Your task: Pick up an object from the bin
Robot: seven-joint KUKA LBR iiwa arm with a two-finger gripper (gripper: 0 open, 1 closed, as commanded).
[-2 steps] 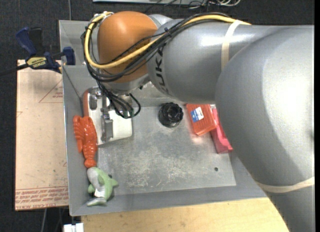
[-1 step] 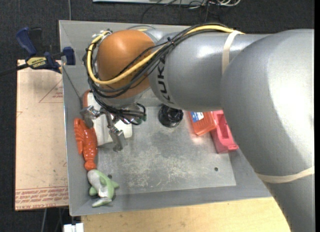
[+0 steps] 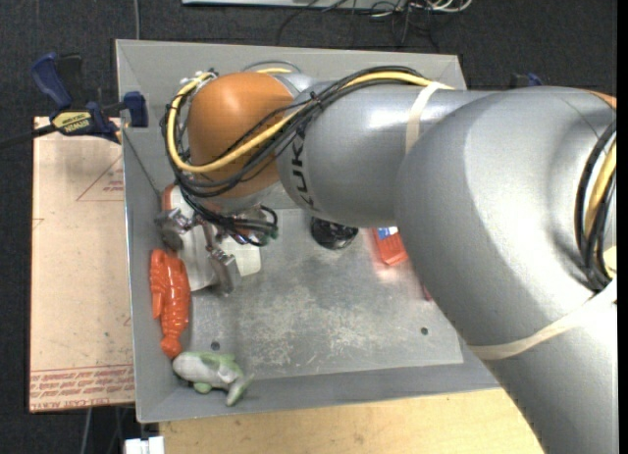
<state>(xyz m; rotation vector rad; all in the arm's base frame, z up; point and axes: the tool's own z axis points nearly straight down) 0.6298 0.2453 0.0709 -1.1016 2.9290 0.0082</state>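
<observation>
Gripper (image 3: 199, 258) open astride white block (image 3: 205, 270), orange toy (image 3: 169, 300) just beside, grey-green toy (image 3: 208, 372) near

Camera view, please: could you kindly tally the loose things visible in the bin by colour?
Orange: 1, lobster-like toy
Pale grey-green: 1, small toy
Black: 1, round thing
Red: 1, small thing beside it
White: 1, block by the gripper
Total: 5 in view; the arm may hide more.
</observation>
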